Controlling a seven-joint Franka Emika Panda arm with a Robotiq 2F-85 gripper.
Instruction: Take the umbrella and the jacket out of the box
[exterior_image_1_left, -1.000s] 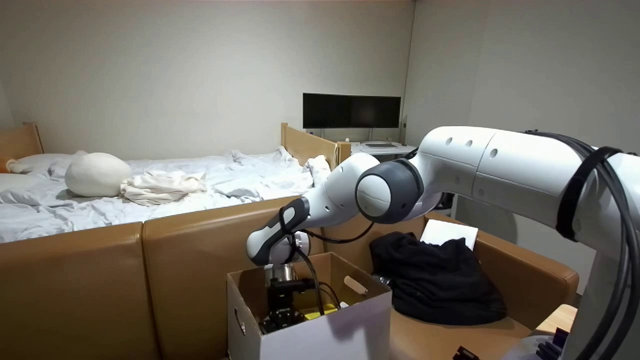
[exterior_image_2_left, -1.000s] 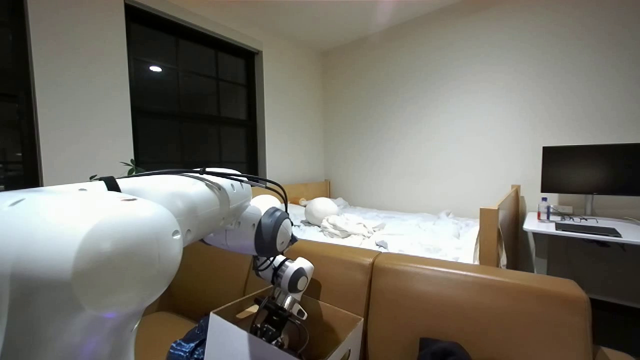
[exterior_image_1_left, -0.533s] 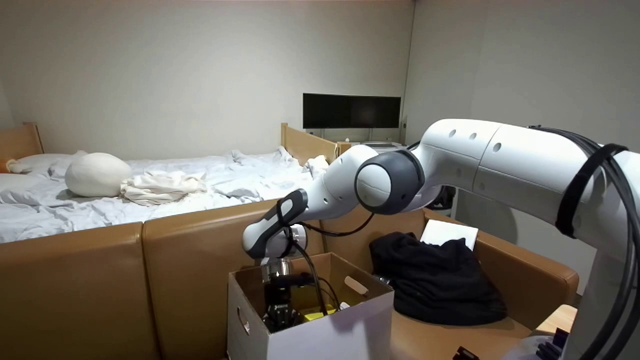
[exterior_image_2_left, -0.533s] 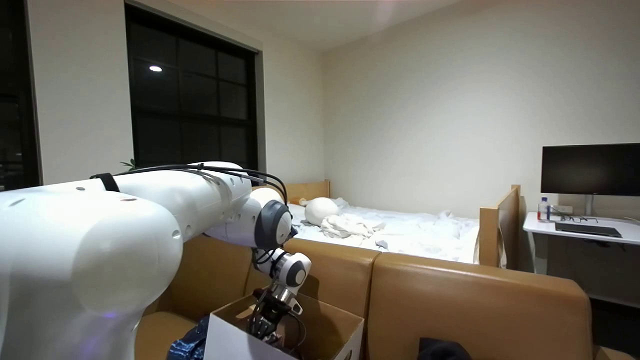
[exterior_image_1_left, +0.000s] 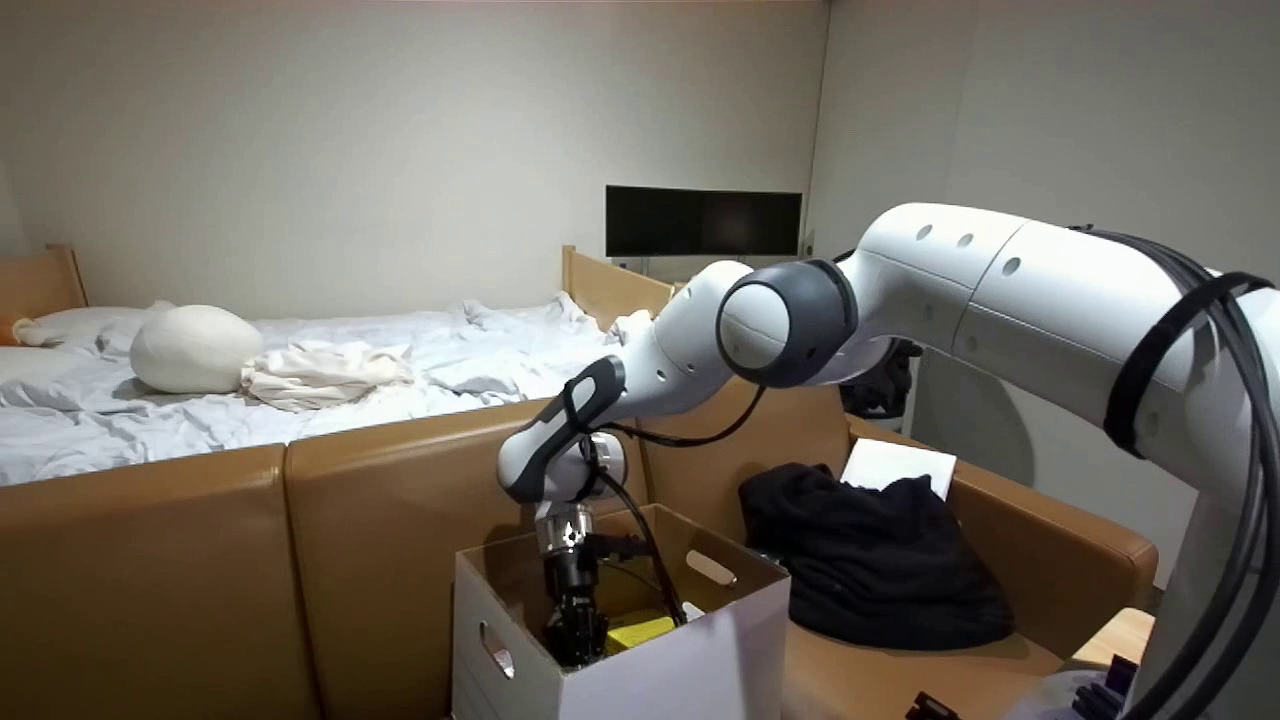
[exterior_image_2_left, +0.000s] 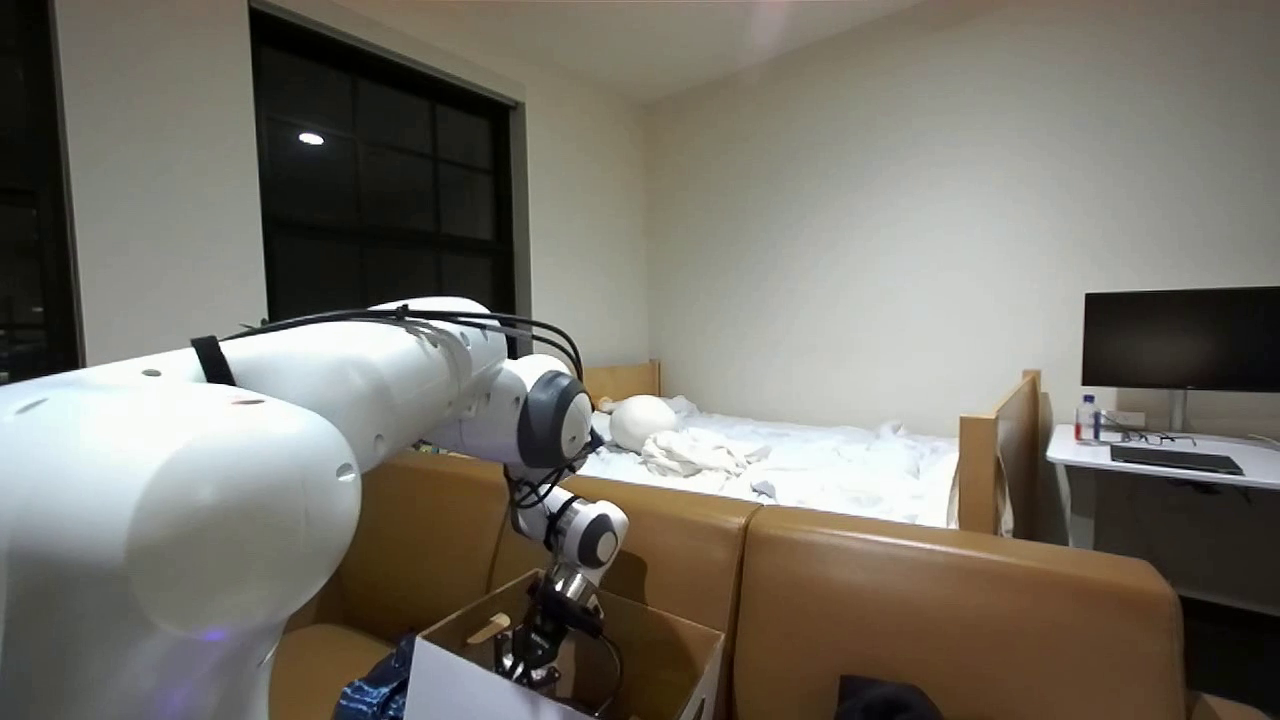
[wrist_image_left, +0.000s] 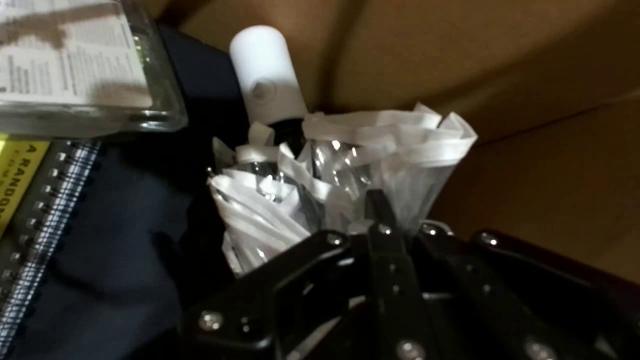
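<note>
Inside the box (exterior_image_1_left: 680, 665), my gripper (wrist_image_left: 397, 220) points down, its jaws drawn together. The umbrella (wrist_image_left: 270, 200), folded clear plastic with white trim and a white handle (wrist_image_left: 270, 82), lies against the fingers in the wrist view. Its plastic narrows to a pinch at the fingertips, so the jaws look shut on it; one fingertip is partly hidden by the folds. In an exterior view the gripper (exterior_image_1_left: 577, 640) sits below the carton's rim, its tips hidden by the near wall. The black jacket (exterior_image_1_left: 880, 570) rests in a heap on the sofa, outside the box.
Beside the umbrella in the carton are a clear plastic package (wrist_image_left: 75, 65), a spiral notebook (wrist_image_left: 50, 220), a yellow item (exterior_image_1_left: 640, 632) and a dark navy surface (wrist_image_left: 135, 240). The sofa back (exterior_image_1_left: 420, 500) rises behind. A blue patterned thing (exterior_image_2_left: 380, 690) touches the box's side.
The arm's elbow and wrist have risen, and the gripper hangs more upright inside the carton. The box's near corner has shifted slightly. The jacket has not moved.
</note>
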